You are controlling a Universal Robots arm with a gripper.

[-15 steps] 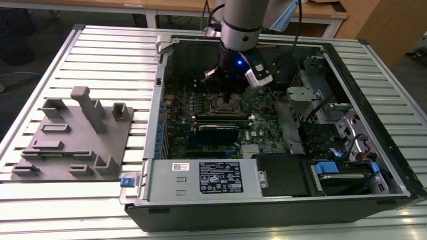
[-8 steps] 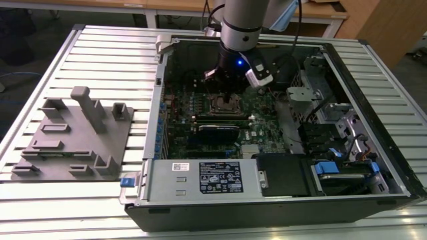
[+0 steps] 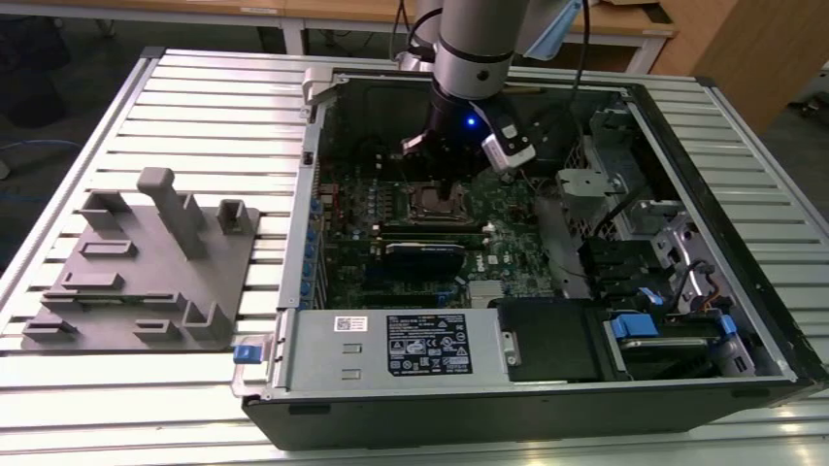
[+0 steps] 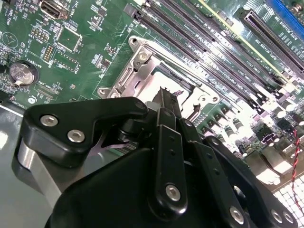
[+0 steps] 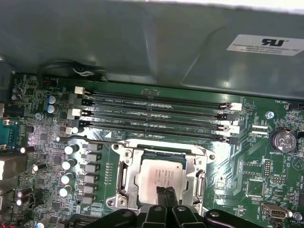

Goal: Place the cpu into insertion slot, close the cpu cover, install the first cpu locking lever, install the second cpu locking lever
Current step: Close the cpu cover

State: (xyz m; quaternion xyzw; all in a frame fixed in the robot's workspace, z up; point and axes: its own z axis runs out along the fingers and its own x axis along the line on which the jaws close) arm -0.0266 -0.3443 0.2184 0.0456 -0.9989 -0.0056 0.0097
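**Fingers** [image 5: 166,195] – mine, drawn tight together with nothing between them. The tips stand over the near edge of the cpu [image 5: 160,173]; I cannot tell whether they press on it.

**Cpu** – pale top, lying flat and square in the insertion slot [image 5: 159,154].

**Cpu cover** [image 5: 124,172] – its metal frame appears to lie down around the chip.

**Lever** [image 5: 90,140] – a thin rod lying low beside the memory slots [image 5: 156,114]; I cannot tell whether it is hooked.

**Hazards, as I judge them:**
- My tips sit off the chip's centre, so a push here could tip one edge up or scuff the top.
- A sideways drift could snag the frame's window edge and drag the cover.
- Too much downward force would load the contacts beneath.
- The memory slots are just beside the socket, leaving little room for a stray sweep.

**Arm** [image 3: 467,49] – it comes down steeply from above into the open computer case [image 3: 725,194], wrist low over the green board [image 3: 512,243].

**Desk** [image 3: 130,408] – slatted, carrying the case. A grey fixture plate [image 3: 143,272] sits well apart, at the exterior view's left.
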